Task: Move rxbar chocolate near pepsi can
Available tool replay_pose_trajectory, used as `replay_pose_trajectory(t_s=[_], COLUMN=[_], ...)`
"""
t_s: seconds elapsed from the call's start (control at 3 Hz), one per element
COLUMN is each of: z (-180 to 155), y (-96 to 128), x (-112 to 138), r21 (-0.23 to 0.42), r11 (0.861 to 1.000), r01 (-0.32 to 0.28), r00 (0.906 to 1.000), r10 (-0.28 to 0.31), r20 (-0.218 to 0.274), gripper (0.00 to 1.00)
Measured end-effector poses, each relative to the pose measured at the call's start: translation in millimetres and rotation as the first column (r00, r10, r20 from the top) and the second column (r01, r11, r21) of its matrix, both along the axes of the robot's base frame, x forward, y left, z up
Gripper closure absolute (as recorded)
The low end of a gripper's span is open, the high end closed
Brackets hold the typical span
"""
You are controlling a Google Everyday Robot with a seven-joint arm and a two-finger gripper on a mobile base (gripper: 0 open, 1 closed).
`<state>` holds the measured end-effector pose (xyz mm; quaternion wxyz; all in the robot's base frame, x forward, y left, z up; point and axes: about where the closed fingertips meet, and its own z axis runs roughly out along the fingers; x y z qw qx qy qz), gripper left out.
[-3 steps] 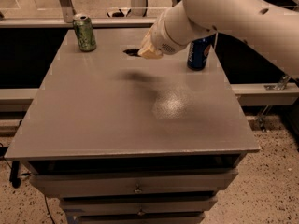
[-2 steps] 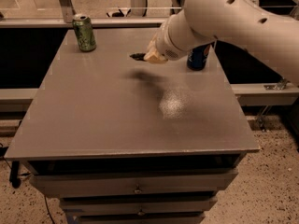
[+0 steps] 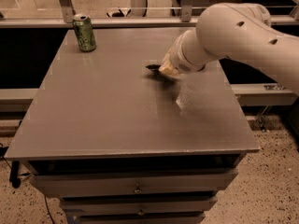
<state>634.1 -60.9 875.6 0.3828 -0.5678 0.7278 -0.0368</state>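
Observation:
My gripper [image 3: 161, 69] hangs low over the middle of the grey table [image 3: 103, 120], at the end of the big white arm [image 3: 224, 36]. It is shut on the rxbar chocolate [image 3: 152, 67], of which only a dark end shows, sticking out to the left just above the tabletop with its shadow right under it. The pepsi can is hidden behind the arm.
A green can [image 3: 84, 33] stands upright at the table's far left corner. The table has drawers below its front edge [image 3: 135, 188]. A rail [image 3: 117, 22] runs behind the far edge, and there is speckled floor to the right.
The gripper with the bar has moved toward the front of the table and lower. The arm now covers the blue can that showed at the far right before.

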Motion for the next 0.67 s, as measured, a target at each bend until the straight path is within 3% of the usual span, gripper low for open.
replay_pose_trajectory(t_s=[0.67], z=[-14], y=[-42], x=[-12], r21=[-0.027], r11=[0.995], r01=[0.097], r00=[0.9952], r10=[-0.097], r20=[-0.013], gripper=[0.59])
